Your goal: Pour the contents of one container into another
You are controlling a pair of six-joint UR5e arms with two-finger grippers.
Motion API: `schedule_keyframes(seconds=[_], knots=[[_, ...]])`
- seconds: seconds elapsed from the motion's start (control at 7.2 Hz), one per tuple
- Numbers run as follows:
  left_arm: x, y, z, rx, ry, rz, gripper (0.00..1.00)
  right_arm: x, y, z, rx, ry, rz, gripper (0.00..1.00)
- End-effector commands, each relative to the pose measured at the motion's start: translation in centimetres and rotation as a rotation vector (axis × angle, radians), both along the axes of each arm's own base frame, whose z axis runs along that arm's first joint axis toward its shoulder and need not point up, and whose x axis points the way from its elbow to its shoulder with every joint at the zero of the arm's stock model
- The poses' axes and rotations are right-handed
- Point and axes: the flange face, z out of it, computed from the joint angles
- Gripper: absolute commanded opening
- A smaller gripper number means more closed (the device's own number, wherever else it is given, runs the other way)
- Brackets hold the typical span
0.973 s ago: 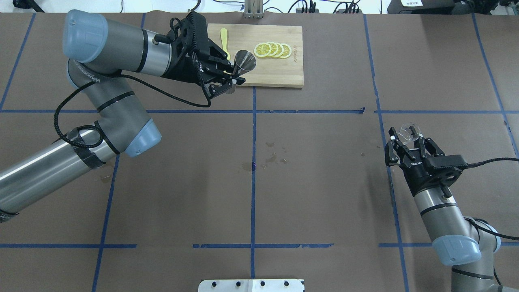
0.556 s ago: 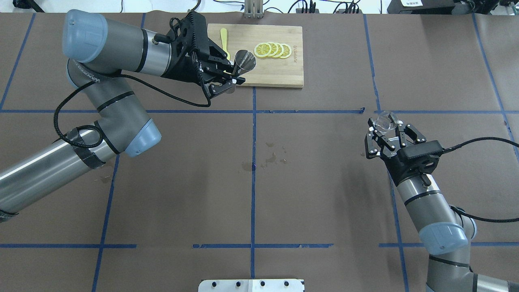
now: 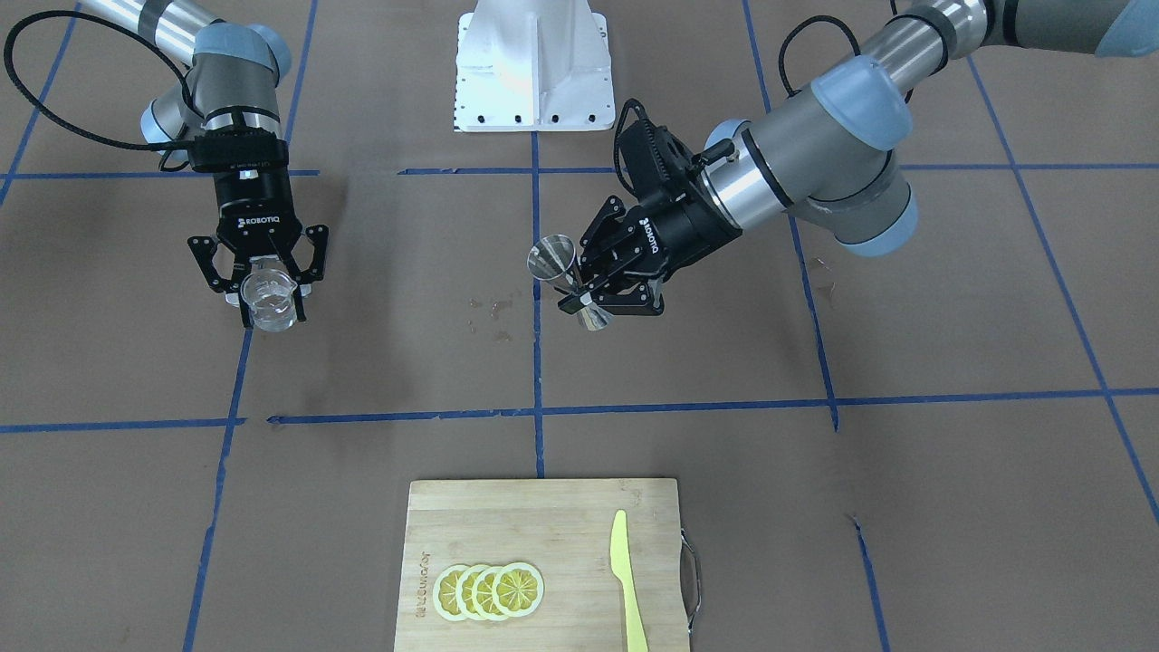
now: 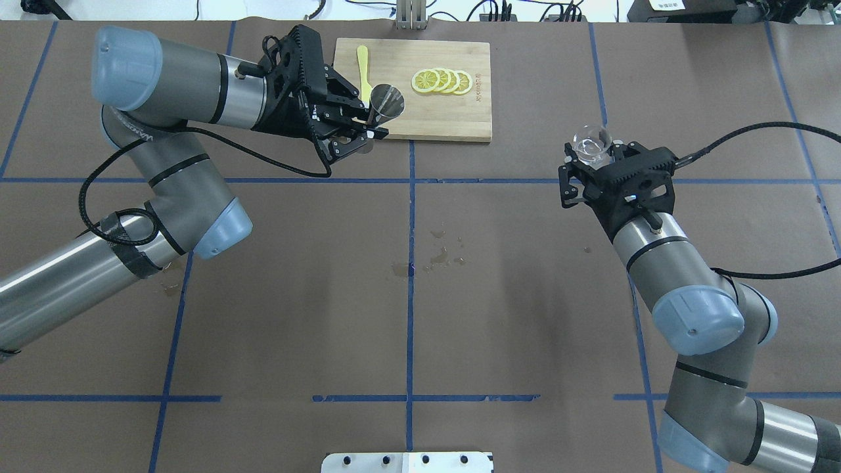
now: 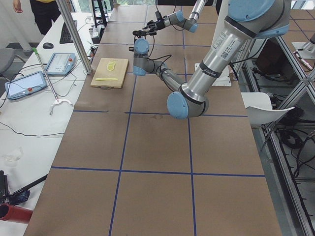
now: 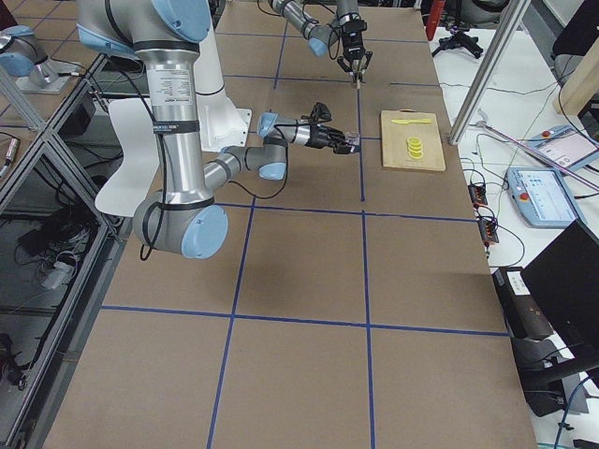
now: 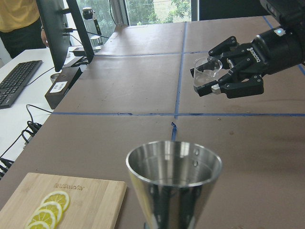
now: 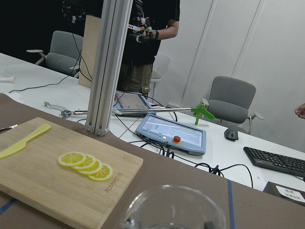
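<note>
The small clear glass cup (image 4: 592, 143) is held upright in the air, my right gripper (image 4: 593, 157) shut on it over the table's right half. The front-facing view shows the cup (image 3: 269, 294) between the right gripper's fingers (image 3: 301, 267). My left gripper (image 4: 366, 129) is shut on the narrow waist of the shiny steel jigger (image 4: 386, 102), raised near the cutting board's left corner. In the left wrist view the jigger's open cone (image 7: 174, 181) fills the foreground, and the glass cup (image 7: 207, 71) hangs well beyond it. The two vessels are far apart.
A bamboo cutting board (image 4: 447, 118) lies at the far middle, with lemon slices (image 4: 441, 81) and a yellow plastic knife (image 4: 363, 62) on it. Small wet spots (image 4: 439, 255) mark the brown paper at the centre. An aluminium post (image 8: 107, 67) stands beyond the board.
My right arm has carried the glass cup away from the robot and to the left, toward the board. My left arm has shifted slightly left with the jigger.
</note>
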Motion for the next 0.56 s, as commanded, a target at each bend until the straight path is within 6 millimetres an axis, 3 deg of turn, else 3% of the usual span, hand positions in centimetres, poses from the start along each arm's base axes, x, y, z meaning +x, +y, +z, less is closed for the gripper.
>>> schedule_keyframes(seconds=[0.0,0.14,0.42], knots=[[0.0,0.1,0.6,-0.002,0.001,-0.008,0.0,0.7,-0.2,-8.0,-0.02,0.038,-0.003,0.0],[0.1,0.1,0.4,-0.003,0.005,-0.024,0.0,0.1,-0.6,-11.4,-0.024,0.063,0.014,0.0],[0.3,0.2,0.2,-0.021,0.013,-0.026,0.0,-0.6,-1.2,-15.2,0.005,0.168,0.052,0.0]])
